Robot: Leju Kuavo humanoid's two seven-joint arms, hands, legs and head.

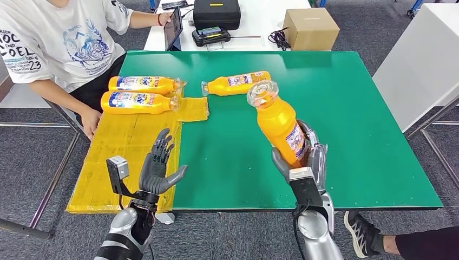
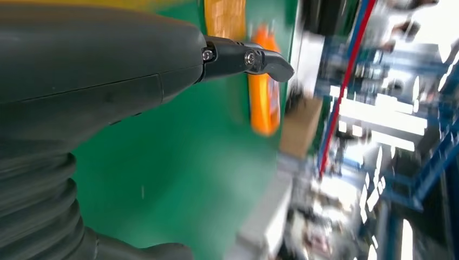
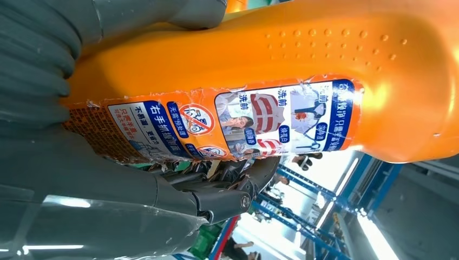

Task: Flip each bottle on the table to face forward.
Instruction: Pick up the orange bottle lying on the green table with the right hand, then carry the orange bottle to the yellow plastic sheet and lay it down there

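Observation:
My right hand (image 1: 304,158) grips an orange bottle (image 1: 277,122) by its lower body and holds it lifted above the green table (image 1: 357,130), clear cap tilted toward me. The right wrist view shows the same bottle (image 3: 303,76) with its printed back label facing the camera and my fingers (image 3: 216,197) wrapped beneath it. A second orange bottle (image 1: 236,83) lies on its side at the table's far middle. Two more bottles (image 1: 142,84) (image 1: 137,102) lie side by side on the yellow mat (image 1: 124,157). My left hand (image 1: 158,167) hovers open over the mat's near edge, holding nothing.
A person in a white T-shirt (image 1: 59,38) sits at the left, one hand (image 1: 90,121) on the mat's edge. Behind the green table stand a cardboard box (image 1: 310,28), a black case (image 1: 216,13) and a tablet (image 1: 173,27). A white cabinet (image 1: 422,59) stands right.

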